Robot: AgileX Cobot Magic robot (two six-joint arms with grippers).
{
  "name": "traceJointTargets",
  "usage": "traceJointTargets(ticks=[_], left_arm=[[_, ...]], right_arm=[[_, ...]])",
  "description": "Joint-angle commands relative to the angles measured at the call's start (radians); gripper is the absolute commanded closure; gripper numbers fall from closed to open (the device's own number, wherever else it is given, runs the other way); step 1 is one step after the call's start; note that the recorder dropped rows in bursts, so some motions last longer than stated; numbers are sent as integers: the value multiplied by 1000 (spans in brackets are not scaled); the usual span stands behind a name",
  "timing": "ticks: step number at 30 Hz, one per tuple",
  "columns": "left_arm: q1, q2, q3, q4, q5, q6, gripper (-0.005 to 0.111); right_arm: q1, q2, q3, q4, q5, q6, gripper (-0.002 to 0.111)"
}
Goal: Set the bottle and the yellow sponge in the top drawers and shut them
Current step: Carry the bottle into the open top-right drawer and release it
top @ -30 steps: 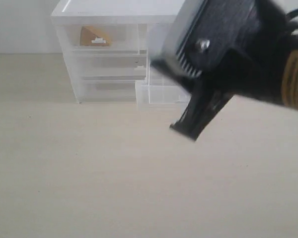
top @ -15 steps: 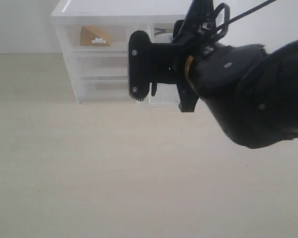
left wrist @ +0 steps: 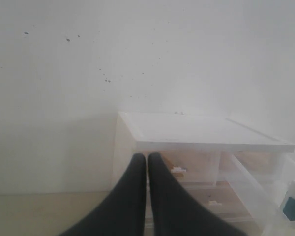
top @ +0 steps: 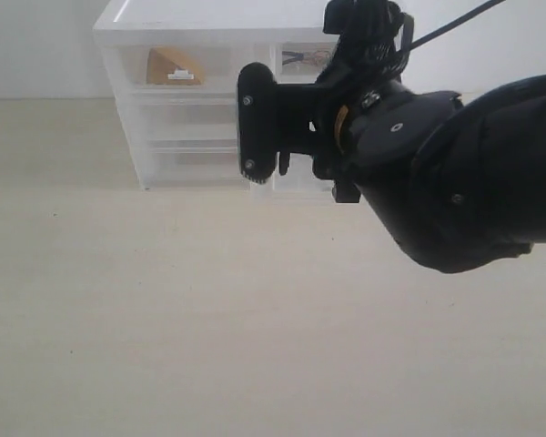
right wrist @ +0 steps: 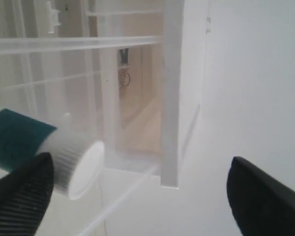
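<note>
The yellow sponge (top: 168,66) lies inside the shut top left drawer (top: 187,68) of the white unit. The bottle (right wrist: 37,147), teal label and white cap, stands upright, leaning a little, in the pulled-out top right drawer (right wrist: 64,44). It also shows at the edge of the left wrist view as the bottle (left wrist: 294,202). My right gripper (right wrist: 137,196) is open wide at that drawer, one finger just below the bottle, nothing clamped. My left gripper (left wrist: 147,160) is shut and empty, off to the unit's side, out of the exterior view.
My right arm (top: 437,182) fills the right of the exterior view and hides the unit's right half. Wider drawers (top: 196,123) sit below the top pair. A white wall (left wrist: 137,59) stands behind the unit. A pale tabletop (top: 164,300) lies in front.
My right arm has swung away from the camera and turned toward the drawer unit, then edged slightly closer to it. The sponge and its drawer have not moved.
</note>
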Motion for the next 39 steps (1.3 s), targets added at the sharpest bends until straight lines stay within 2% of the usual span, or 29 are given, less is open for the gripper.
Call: traceJointTargets(ticks=[1,3,4,8,11,17,24,27,32,36,39], left_arm=[[0,-6,5,-9,6,3,103],[0,-6,5,-9,6,3,103],[0,-6,5,-9,6,3,103],[0,-6,5,-9,4,3,103],[0,-6,5,-9,4,3,103],[0,-6,5,-9,4,3,103],[0,-6,5,-9,-2,3,103],[0,-6,5,-9,-2,3,103],[0,-6,5,-9,-2,3,103],[0,-6,5,-9,-2,3,103],[0,-6,5,-9,-2,3,103]], right_arm=[[39,-122,-9,144,44,-4,49],[73,-196,-9,292,17,-25,84],[87,-228,-9,366,-14,-37,106],[103,-291,-7,640,-136,-136,104],[103,-288,-7,765,-127,-212,104],[81,-261,-7,724,-42,-201,104],[-113,-146,-10,658,-218,-150,104],[-167,-110,-10,654,-299,-135,104],[-182,-40,-20,609,-522,-124,104],[-182,27,-51,620,-480,-77,104],[-182,37,-59,584,-688,-78,104]])
